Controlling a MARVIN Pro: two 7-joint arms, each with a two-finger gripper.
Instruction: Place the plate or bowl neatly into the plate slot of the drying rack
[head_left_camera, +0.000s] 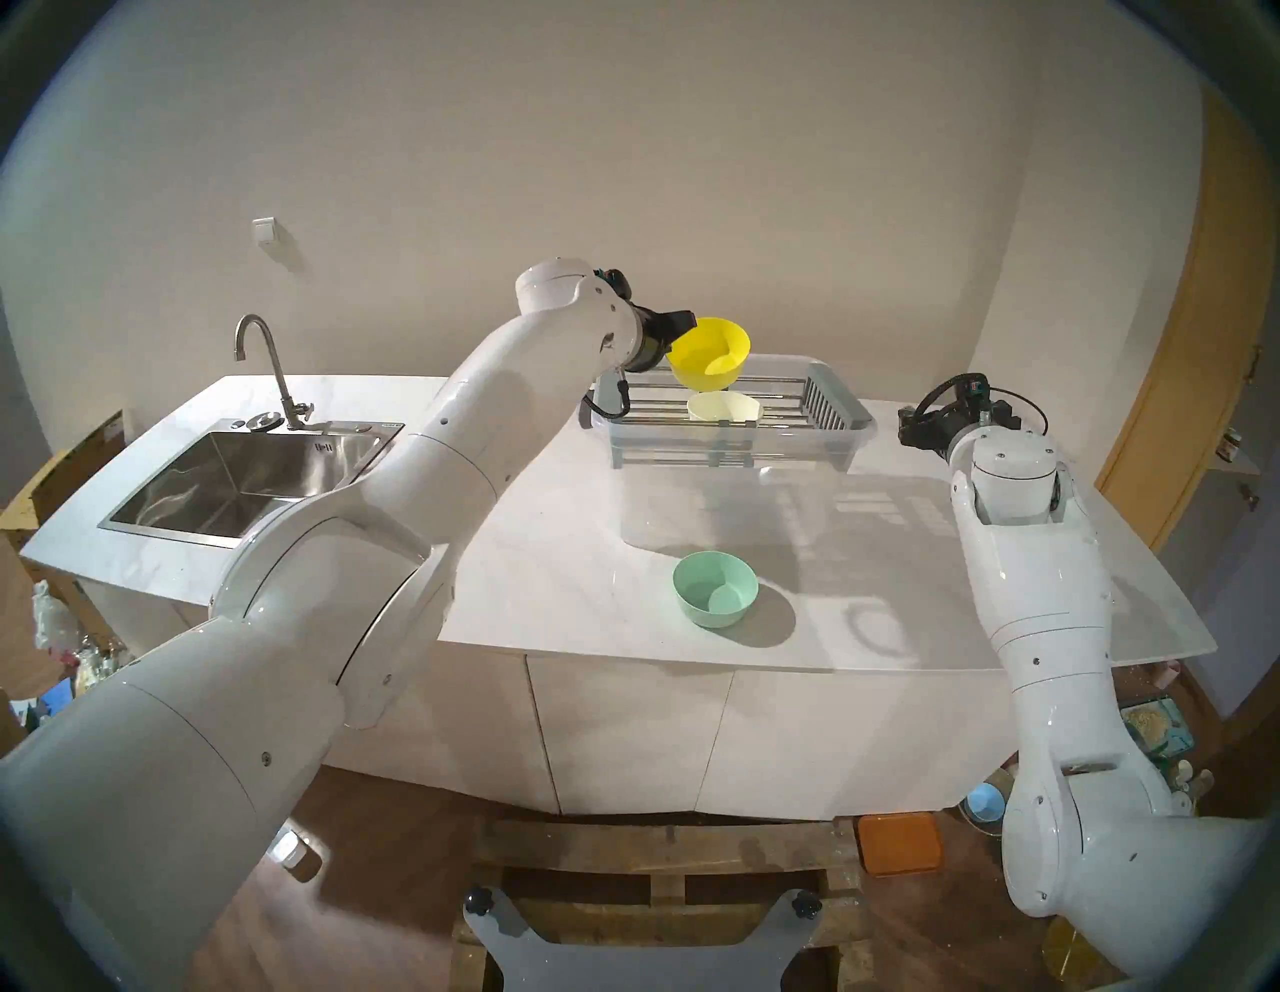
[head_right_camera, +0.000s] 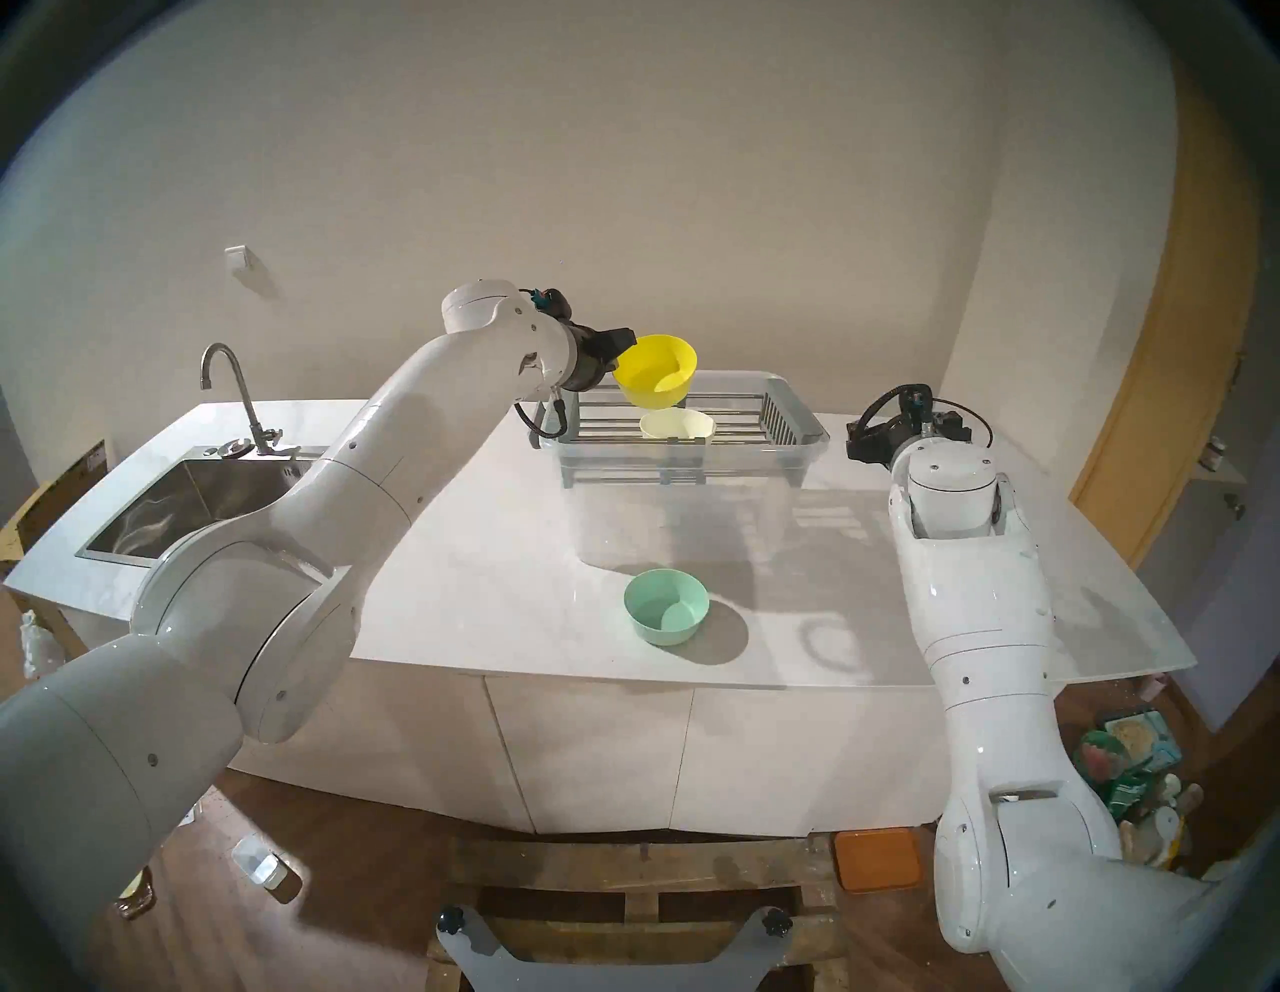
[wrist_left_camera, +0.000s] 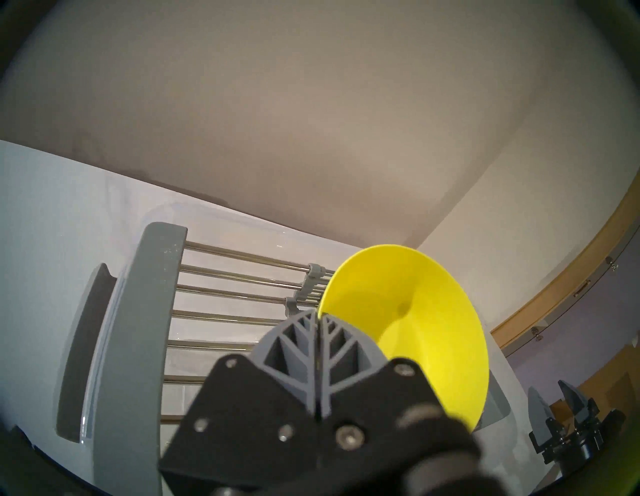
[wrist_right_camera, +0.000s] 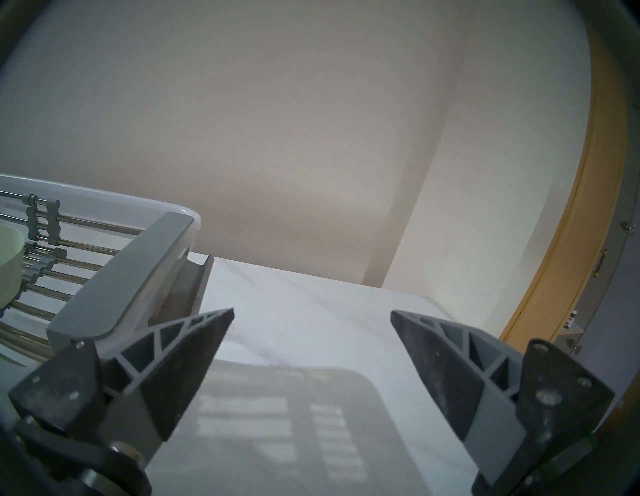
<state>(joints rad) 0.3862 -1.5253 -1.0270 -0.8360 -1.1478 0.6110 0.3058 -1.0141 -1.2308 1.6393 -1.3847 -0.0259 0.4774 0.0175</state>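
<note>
The left hand (head_left_camera: 682, 327) is clenched on the near rim of a yellow bowl (head_left_camera: 712, 351), which hangs tilted above the drying rack (head_left_camera: 841, 410). From the head view, the plate slot (head_left_camera: 644, 409) lies at about 4 o'clock from the bowl, to its lower right. A cream bowl (head_left_camera: 724, 407) already rests on the rods just under the yellow one, with free rods to either side. The rods' long axis runs from 9 to 3 o'clock across the rack, and the bowl's mouth faces mostly upward, tipped toward the head camera. The coming move probably turns on lowering it clear of the cream bowl. The right hand (wrist_right_camera: 311, 322) stands released and empty at 3 o'clock of the rack. A green bowl (head_left_camera: 715, 587) waits on the counter (head_left_camera: 554, 526) at 6 o'clock.
</note>
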